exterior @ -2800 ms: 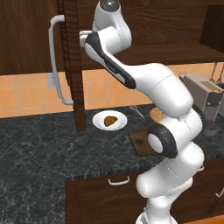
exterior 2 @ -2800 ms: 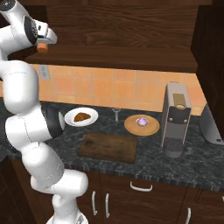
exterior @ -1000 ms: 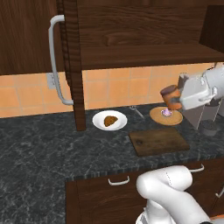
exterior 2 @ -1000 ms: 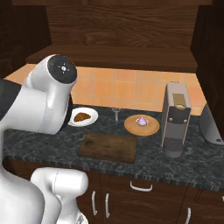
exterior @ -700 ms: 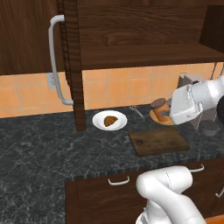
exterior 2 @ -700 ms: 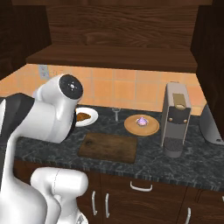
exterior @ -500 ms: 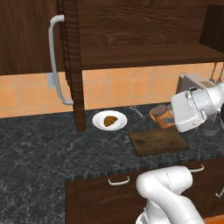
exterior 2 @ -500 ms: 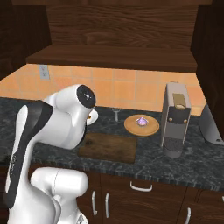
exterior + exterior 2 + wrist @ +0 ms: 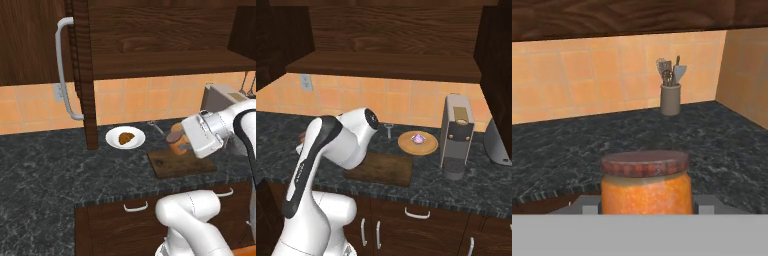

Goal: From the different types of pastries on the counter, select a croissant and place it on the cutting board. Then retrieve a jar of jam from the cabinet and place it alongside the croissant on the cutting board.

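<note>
1. Orange jam fills the one jar (image 9: 646, 182) nearest the hand camera, under a brownish lid; the grey jaws sit against its two sides, so the gripper (image 9: 183, 142) is clamped on the jar.
2. From the left base camera the jar hangs tilted above the back edge of the cutting board (image 9: 181, 164); whether it touches the board I cannot tell.
3. One dark wooden cutting board lies on the black marbled counter (image 9: 45, 170), near the front edge, with nothing resting flat on its visible surface.
4. One white plate (image 9: 125, 137) sits just left of the board and a little further back, carrying the single croissant (image 9: 126, 138).
5. One round tan plate (image 9: 418, 143) stands behind the board toward the tiled wall in the right base camera, holding one purple-topped cupcake (image 9: 417, 137).
6. One grey coffee machine (image 9: 457, 135) stands to the right of the board, beside the tan plate.
7. One grey pot of utensils (image 9: 670, 92) stands against the tiles, far beyond the jar in the hand camera.
8. One dark wall cabinet (image 9: 155, 37) hangs above the board, its door (image 9: 80, 70) swung open edge-on, with one curved grey handle (image 9: 62, 70).
</note>
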You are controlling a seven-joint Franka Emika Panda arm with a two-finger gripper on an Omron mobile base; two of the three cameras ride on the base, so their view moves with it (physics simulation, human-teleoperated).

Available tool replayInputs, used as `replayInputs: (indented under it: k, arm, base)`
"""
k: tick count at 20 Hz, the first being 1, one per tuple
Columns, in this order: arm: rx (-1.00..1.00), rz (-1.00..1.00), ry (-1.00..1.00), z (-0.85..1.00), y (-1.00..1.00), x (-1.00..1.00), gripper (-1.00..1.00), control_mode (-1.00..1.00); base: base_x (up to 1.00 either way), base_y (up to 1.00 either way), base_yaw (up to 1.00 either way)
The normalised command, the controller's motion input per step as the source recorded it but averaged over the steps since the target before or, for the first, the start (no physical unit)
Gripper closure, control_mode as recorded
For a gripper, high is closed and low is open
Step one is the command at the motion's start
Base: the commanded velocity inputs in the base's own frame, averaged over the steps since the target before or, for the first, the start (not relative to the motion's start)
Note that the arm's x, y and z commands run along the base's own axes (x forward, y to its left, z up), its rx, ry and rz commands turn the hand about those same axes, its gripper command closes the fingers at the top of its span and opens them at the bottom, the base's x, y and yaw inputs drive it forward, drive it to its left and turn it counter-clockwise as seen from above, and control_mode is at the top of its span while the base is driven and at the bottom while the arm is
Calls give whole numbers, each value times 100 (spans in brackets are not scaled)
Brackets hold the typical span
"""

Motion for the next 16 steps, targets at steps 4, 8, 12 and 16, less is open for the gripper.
replayInputs:
  k: [4, 8, 12, 16]
  arm:
    - [0, 4, 0, -35, -6, 44, 100, -100]
    - [0, 9, 0, -38, -18, 42, 100, -100]
    - [0, 16, 0, -32, -42, 32, 100, -100]
    - [0, 9, 0, -19, -25, 26, 100, -100]
  base:
    - [0, 0, 0]
    - [0, 0, 0]
    - [0, 0, 0]
    - [0, 0, 0]
